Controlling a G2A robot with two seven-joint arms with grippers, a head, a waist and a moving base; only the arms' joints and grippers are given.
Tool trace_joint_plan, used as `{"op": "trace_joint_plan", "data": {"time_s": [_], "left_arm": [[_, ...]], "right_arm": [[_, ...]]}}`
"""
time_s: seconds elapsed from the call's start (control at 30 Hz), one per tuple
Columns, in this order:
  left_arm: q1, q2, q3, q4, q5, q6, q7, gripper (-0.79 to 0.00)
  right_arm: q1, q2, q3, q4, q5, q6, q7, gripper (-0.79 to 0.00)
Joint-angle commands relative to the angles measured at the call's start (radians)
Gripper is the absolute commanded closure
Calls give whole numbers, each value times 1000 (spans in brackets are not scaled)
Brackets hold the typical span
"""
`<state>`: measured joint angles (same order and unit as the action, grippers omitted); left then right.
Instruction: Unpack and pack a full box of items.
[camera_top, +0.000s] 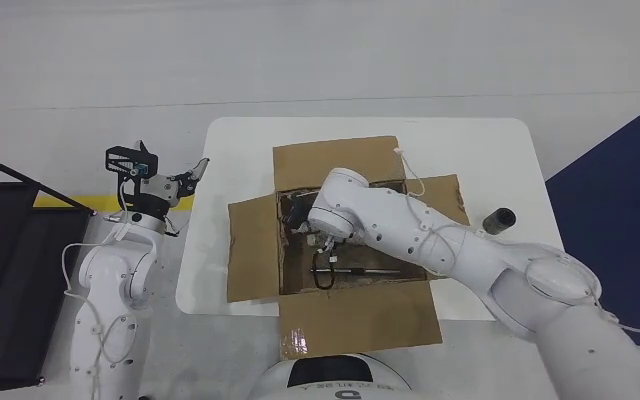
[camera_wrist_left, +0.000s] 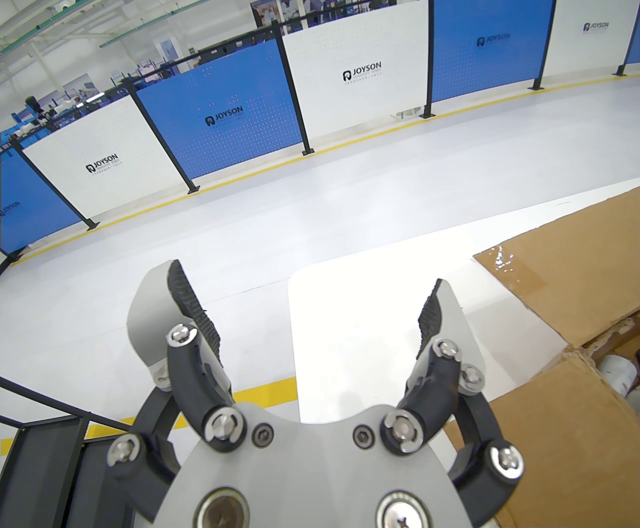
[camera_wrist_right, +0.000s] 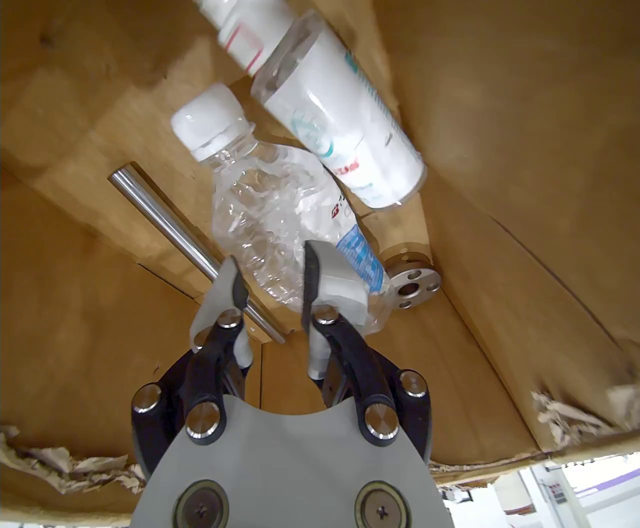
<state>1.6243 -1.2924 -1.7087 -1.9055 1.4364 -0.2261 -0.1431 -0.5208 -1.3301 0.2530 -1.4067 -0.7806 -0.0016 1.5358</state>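
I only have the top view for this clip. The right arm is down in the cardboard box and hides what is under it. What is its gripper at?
Observer: The right gripper is just over a crumpled clear bottle with a white cap, lying in the box.
Operator: Is anything else lying near that one?
Observer: Yes, a second clear bottle with a white label lies beside it, close to the box's wall.
Operator: And the left arm, is it carrying anything?
Observer: No. The left gripper is open and empty, off the left edge of the table, with only a fingertip reaching the edge.
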Motion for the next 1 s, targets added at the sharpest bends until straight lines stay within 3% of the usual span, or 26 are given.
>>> {"op": "trace_joint_plan", "data": {"time_s": [0.0, 0.17, 0.27, 0.37, 0.5, 0.53, 0.6, 0.7, 0.77, 0.97], "left_arm": [[0, 0, 0, 0, 0, 0, 0, -785], [0, 0, 0, 0, 0, 0, 0, -785], [0, 0, 0, 0, 0, 0, 0, -785], [0, 0, 0, 0, 0, 0, 0, -785], [0, 0, 0, 0, 0, 0, 0, -785], [0, 0, 0, 0, 0, 0, 0, -785], [0, 0, 0, 0, 0, 0, 0, -785], [0, 0, 0, 0, 0, 0, 0, -785], [0, 0, 0, 0, 0, 0, 0, -785], [0, 0, 0, 0, 0, 0, 0, -785]], "right_arm": [[-9, 21, 22, -32, -9, 15, 0, 0], [-42, 67, 37, -116, -31, 11, 0, 0], [-52, 82, 16, -140, -43, 4, 0, -234], [-47, 86, -12, -153, -39, -11, 0, -336], [-35, 85, -43, -155, -24, -30, 0, -416], [-32, 83, -52, -152, -21, -34, 0, -499], [-25, 78, -66, -142, -14, -40, 0, -591], [-15, 66, -82, -122, 2, -52, 0, -597], [-10, 57, -83, -99, 22, -72, 0, -526], [-4, 23, -82, -38, 43, -107, 0, -551]]}}
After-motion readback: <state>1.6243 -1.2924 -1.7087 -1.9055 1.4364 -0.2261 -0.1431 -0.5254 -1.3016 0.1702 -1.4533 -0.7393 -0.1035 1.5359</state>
